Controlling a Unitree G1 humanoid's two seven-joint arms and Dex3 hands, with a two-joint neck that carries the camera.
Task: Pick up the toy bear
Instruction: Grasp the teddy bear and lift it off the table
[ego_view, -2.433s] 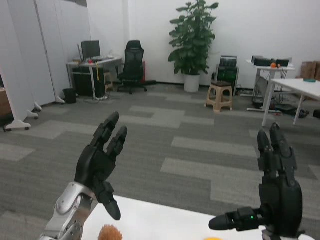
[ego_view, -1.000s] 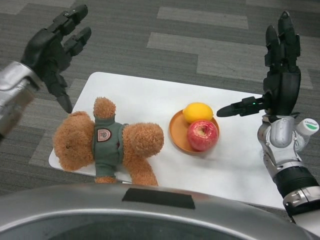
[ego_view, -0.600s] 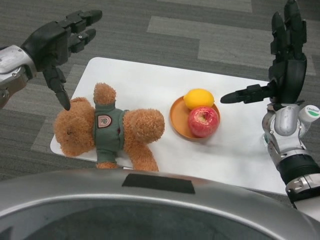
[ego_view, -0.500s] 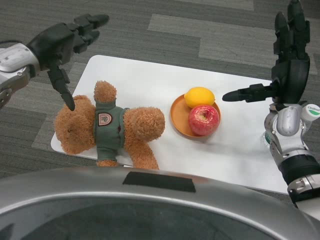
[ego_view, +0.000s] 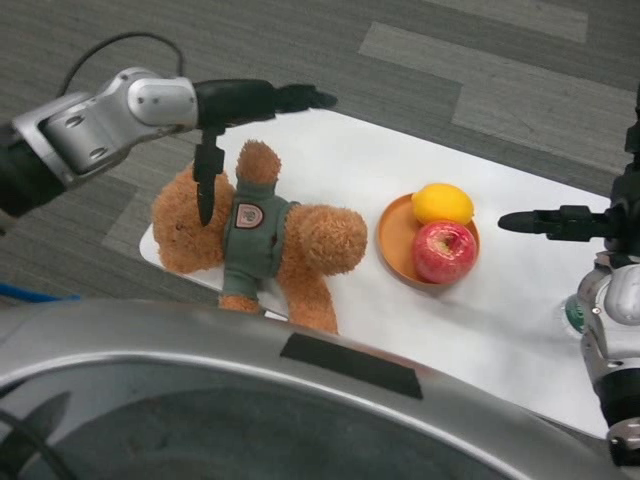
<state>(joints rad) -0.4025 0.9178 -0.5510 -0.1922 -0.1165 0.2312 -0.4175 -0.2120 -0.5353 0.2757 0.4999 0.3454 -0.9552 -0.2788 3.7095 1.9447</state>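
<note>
Bear (ego_view: 255, 235) lying at left of desk (ego_view: 520, 320); left hand (ego_view: 235, 105) above it, fingers spread, released; right hand (ego_view: 590, 220) at right edge, fingers apart, released.

A white table (ego_view: 520, 300) stands on grey carpet. On its left part lies a brown toy bear (ego_view: 255, 235) in a green top (stretched out on its back), and just right of it sits an orange plate (ego_view: 392, 240). Near the right edge is a small green-and-white object (ego_view: 574, 312), mostly hidden.
</note>
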